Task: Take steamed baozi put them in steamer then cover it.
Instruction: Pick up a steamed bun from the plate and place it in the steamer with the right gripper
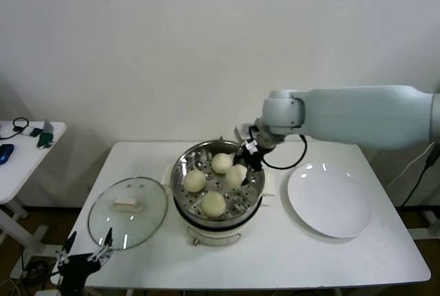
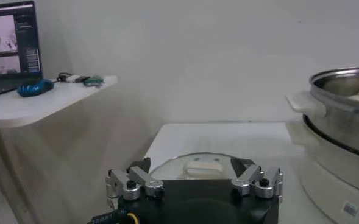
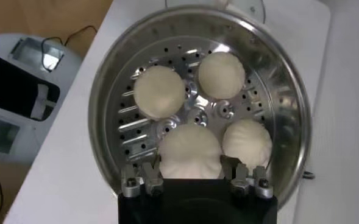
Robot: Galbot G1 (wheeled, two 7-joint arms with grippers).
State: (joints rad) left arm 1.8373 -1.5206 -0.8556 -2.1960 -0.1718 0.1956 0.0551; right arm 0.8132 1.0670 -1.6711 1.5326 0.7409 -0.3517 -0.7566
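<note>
White counter (image 1: 275,255) against a plain wall; we see the steamer (image 1: 184,172) mid-counter with three baozi (image 3: 159,91) on its perforated tray (image 3: 194,115). Our right tool (image 3: 191,173) reaches into the pot, fingers (image 3: 150,178) clenched on the fourth baozi (image 3: 190,152), nearest that wrist. Cover (image 1: 128,211) lies flat on the counter left of the steamer, handle up. Left tool (image 1: 86,253) hangs at the front-left counter edge, released, just beside the cover. White plate (image 1: 328,200) sits right of the steamer.
</note>
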